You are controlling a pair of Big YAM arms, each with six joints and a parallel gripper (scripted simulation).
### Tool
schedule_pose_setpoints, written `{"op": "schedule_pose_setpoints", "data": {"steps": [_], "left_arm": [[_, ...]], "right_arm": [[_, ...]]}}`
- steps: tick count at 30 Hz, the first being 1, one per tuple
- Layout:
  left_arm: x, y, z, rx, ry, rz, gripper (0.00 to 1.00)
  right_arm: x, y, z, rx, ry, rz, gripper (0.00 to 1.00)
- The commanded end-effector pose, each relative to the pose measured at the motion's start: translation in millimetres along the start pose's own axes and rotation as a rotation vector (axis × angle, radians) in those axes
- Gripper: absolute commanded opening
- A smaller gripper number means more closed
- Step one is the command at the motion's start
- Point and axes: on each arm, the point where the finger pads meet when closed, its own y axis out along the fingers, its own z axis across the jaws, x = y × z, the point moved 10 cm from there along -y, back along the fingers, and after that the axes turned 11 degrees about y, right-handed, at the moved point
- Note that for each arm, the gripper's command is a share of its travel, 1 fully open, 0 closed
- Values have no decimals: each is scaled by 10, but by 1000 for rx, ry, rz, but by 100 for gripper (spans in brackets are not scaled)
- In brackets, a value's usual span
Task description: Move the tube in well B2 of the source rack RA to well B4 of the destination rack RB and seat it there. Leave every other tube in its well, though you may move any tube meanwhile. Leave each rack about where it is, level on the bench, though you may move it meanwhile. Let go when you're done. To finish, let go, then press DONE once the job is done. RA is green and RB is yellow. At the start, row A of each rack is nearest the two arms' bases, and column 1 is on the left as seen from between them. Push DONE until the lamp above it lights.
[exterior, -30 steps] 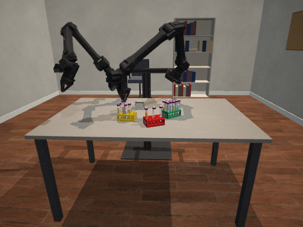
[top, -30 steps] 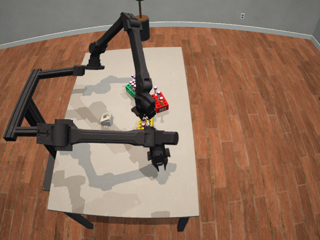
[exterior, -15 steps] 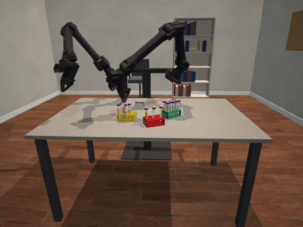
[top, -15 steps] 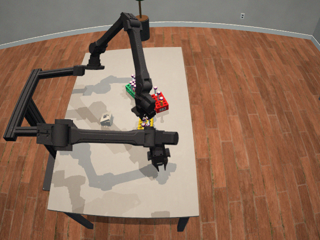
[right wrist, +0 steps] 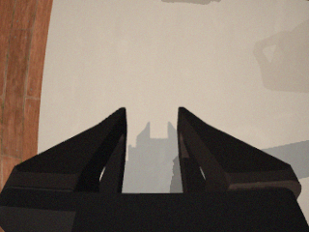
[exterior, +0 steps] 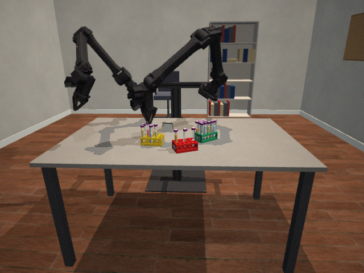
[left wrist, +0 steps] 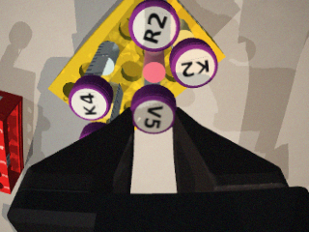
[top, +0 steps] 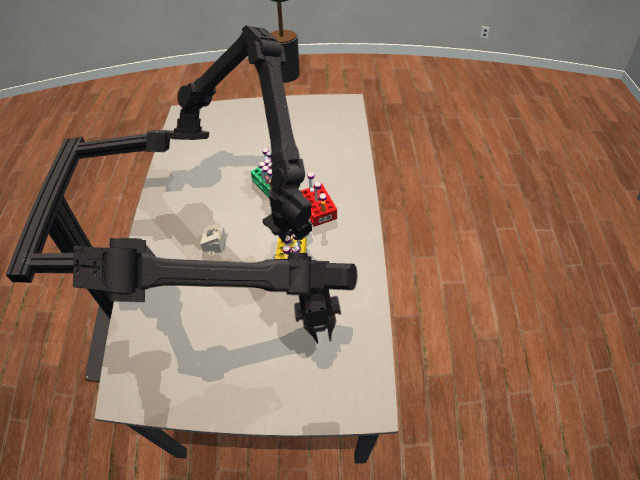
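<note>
Because the black arms cover so much from above, I cannot tell whether the tube with the V5 cap (left wrist: 154,110) is the one to move, or how deep it sits in the yellow rack (top: 282,250) (exterior: 152,144) (left wrist: 63,88). The left gripper (top: 289,236) (exterior: 149,121) (left wrist: 154,117) is pinched on that tube, by the rack. Another purple cap (left wrist: 96,130) is mostly hidden by a finger. The yellow rack is nearer the table's far long edge than the arms' edge. The red rack (top: 324,219) (exterior: 185,150) is closer to that far edge. The green rack (top: 259,184) (exterior: 206,140) is toward the left short edge, partly hidden from above. The white box (top: 212,240) (exterior: 168,127) is nearer the arms' edge. Toward the right short edge, the right gripper (top: 323,339) (exterior: 75,109) (right wrist: 152,117) has its fingers a bit apart, holding nothing.
</note>
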Motion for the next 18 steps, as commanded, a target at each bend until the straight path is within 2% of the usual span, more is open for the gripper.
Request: {"op": "schedule_pose_setpoints", "data": {"steps": [1,18], "left_arm": [[-44,223,-10,-11,10,23,0],[-30,288,-1,-10,8,19,0]], "right_arm": [[73,-46,91,16,24,-3,30],[73,-46,91,16,24,-3,30]]}}
